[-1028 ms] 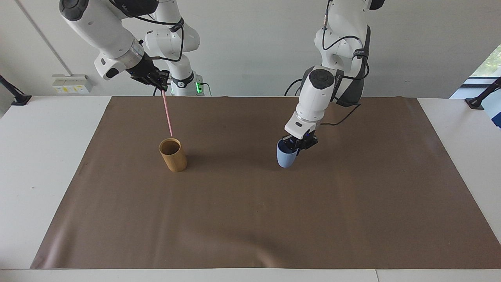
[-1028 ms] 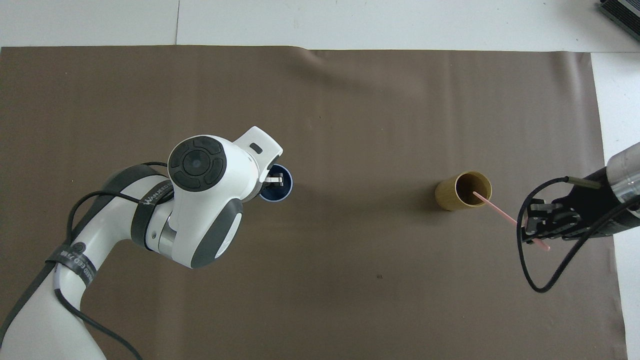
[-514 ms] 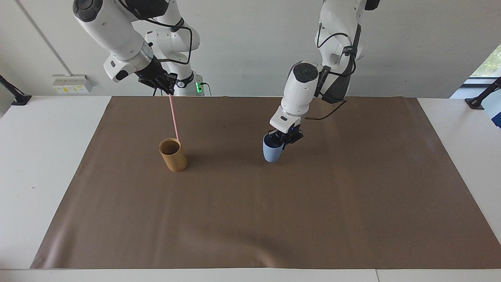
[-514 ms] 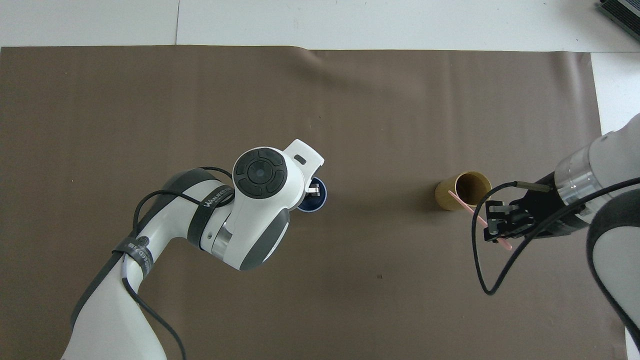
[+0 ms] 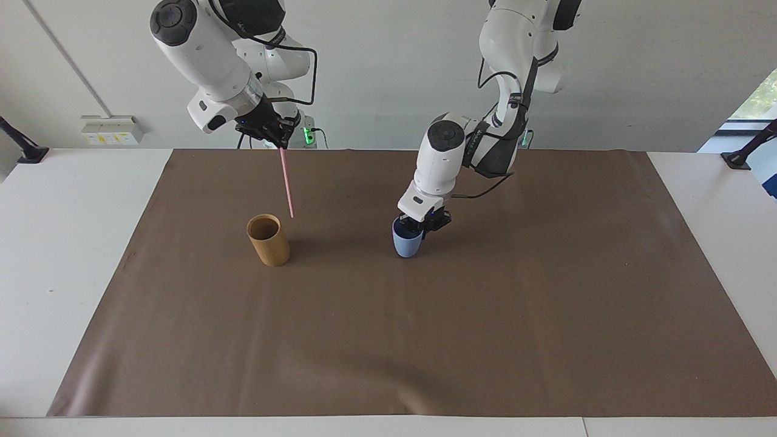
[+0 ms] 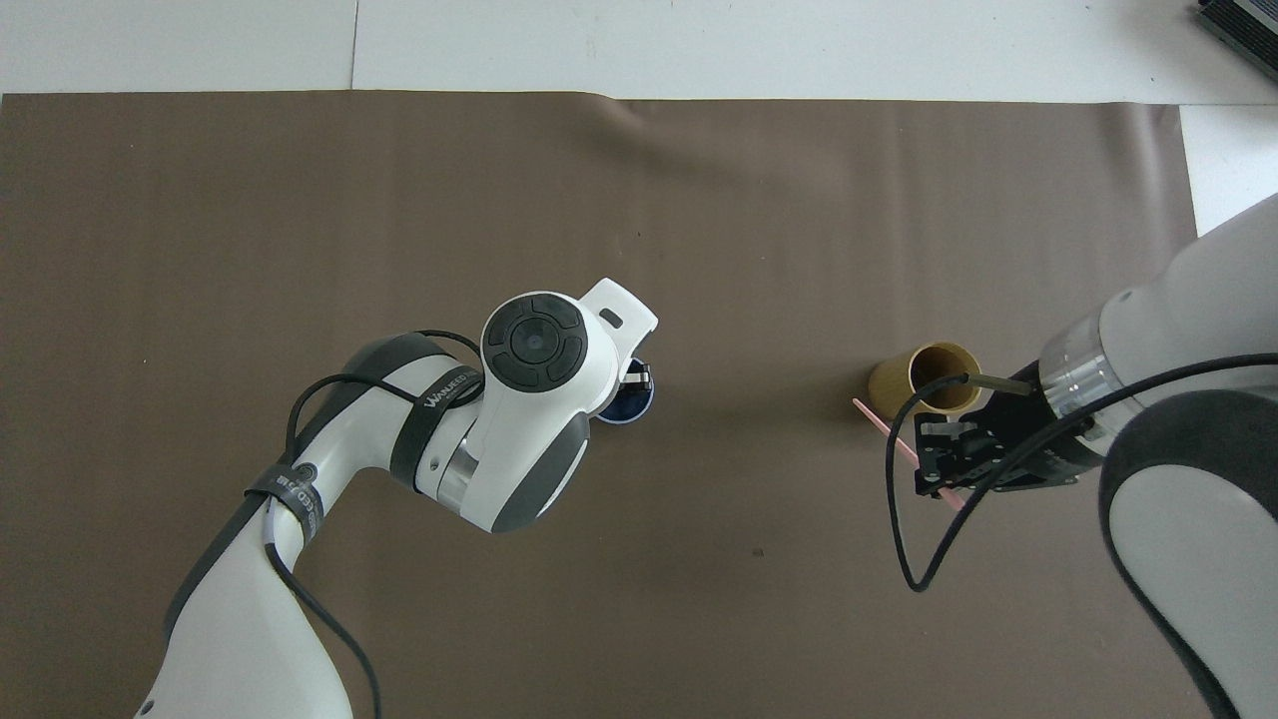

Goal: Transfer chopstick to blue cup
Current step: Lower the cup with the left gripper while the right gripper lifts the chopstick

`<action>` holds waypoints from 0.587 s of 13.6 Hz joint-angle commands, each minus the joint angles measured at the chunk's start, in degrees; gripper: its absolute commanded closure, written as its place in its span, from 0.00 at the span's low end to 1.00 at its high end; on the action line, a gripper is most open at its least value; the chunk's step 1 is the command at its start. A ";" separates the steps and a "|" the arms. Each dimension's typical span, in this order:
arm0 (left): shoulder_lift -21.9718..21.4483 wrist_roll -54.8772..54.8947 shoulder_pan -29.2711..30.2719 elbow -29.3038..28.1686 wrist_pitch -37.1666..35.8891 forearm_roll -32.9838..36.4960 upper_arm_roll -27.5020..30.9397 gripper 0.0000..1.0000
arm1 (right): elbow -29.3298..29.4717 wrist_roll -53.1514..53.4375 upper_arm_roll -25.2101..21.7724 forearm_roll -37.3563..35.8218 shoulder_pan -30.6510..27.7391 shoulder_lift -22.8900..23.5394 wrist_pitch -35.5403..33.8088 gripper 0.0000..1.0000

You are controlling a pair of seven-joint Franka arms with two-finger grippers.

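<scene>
The pink chopstick point(image 5: 286, 182) hangs nearly upright in the air, with my right gripper point(image 5: 276, 136) shut on its top end. Its lower tip is out of the tan cup point(image 5: 268, 240), just above and beside that cup's rim. From overhead the chopstick point(image 6: 884, 429) slants from the right gripper point(image 6: 944, 469) toward the tan cup point(image 6: 924, 379). The light-blue cup point(image 5: 408, 244) stands upright on the brown mat mid-table. My left gripper point(image 5: 419, 227) is down at its rim. The left wrist covers most of the blue cup point(image 6: 629, 407) and left gripper point(image 6: 639, 379) from above.
A brown mat point(image 5: 425, 340) covers most of the white table point(image 5: 73, 243). The tan cup stands toward the right arm's end, about as far from the robots as the blue cup. Cables loop off both wrists.
The right gripper carried the chopstick from above the tan cup toward the blue cup. The left arm moved the blue cup toward the tan cup and lowered it.
</scene>
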 commanded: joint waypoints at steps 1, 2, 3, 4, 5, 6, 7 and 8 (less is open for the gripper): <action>-3.88 3.23 -0.27 -0.25 -0.89 -0.86 1.06 0.00 | -1.80 3.84 0.13 2.42 1.39 -1.62 2.84 1.00; -5.28 3.32 -0.18 -0.42 -1.16 -0.86 1.41 0.00 | -1.80 5.24 0.13 3.47 2.09 -1.62 3.54 1.00; -7.30 4.36 0.95 -0.77 -2.38 -0.77 1.59 0.00 | -1.71 7.00 0.13 4.27 2.53 -1.45 4.33 1.00; -9.15 7.25 3.31 -1.04 -3.96 -0.77 1.50 0.00 | -1.71 8.41 0.13 4.80 2.63 -1.45 5.47 1.00; -11.51 11.02 4.81 -1.48 -6.06 -0.77 1.59 0.00 | -1.71 10.42 0.13 6.02 3.76 -1.36 6.27 1.00; -13.37 13.40 6.83 -1.83 -7.91 -0.77 1.59 0.00 | -1.54 13.49 0.13 6.90 5.16 -1.27 7.06 1.00; -15.12 16.04 9.55 -1.57 -9.15 -0.77 1.59 0.00 | -1.36 16.91 0.13 7.26 6.31 -1.19 8.28 1.00; -16.62 21.02 11.58 -1.22 -9.94 -0.68 1.59 0.00 | -0.84 19.82 0.21 7.96 7.88 -0.14 9.08 1.00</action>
